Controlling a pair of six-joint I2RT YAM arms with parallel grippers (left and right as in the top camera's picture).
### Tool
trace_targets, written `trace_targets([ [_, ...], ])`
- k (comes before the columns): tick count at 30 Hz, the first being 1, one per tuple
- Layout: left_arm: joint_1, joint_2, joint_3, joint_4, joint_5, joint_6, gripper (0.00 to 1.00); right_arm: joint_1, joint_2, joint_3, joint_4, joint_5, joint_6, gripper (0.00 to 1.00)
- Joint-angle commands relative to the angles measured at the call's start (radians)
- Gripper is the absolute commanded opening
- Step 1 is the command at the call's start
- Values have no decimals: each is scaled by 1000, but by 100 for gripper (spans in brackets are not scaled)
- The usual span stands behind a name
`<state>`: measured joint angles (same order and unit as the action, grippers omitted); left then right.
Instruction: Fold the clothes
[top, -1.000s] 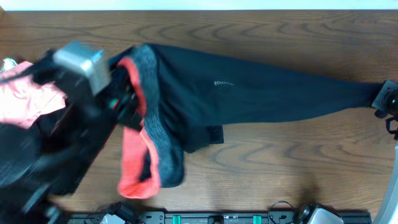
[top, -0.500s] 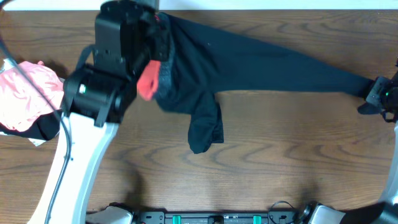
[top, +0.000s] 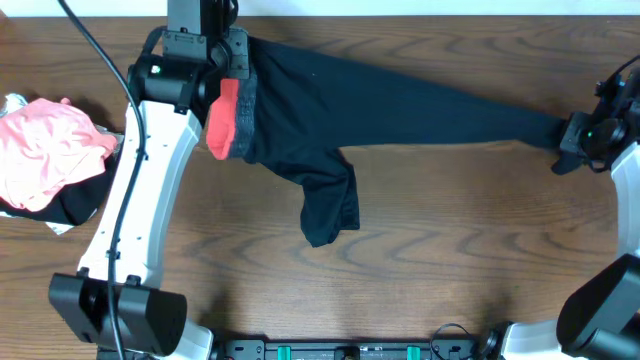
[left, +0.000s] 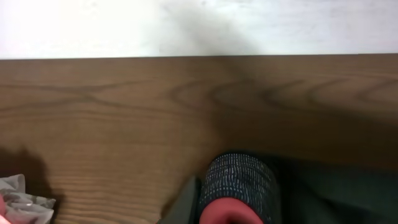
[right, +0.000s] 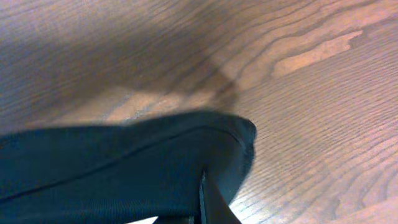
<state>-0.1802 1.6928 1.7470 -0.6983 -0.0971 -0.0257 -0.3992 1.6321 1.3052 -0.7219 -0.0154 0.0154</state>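
Carried since a second ago toward the table's (top: 450, 260) far edge, the waistband (top: 224, 118) sits pinched in the left gripper (top: 230, 78). Black leggings (top: 400, 115) stretch left-right to the right gripper (top: 572, 138), clamped on one ankle. The other leg (top: 330, 205) lies loose, nearer the left arm.

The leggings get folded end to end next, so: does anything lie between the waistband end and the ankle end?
Nothing visible does. The leggings span bare table; only their own loose second leg lies there. The pink cloth sits beyond the waistband end, outside that path.
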Motion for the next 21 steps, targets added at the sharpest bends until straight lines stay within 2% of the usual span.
trace_targets([
  [1,12,-11,9,10,-23,6,6,10,16,18,2,11,14,1],
  [15,15,21,-38,12,-24,5,6,55,119,17,-1,11,13,1],
  [21,50,131,-38,140,-24,6,6,89,211,17,113,11,14,1],
])
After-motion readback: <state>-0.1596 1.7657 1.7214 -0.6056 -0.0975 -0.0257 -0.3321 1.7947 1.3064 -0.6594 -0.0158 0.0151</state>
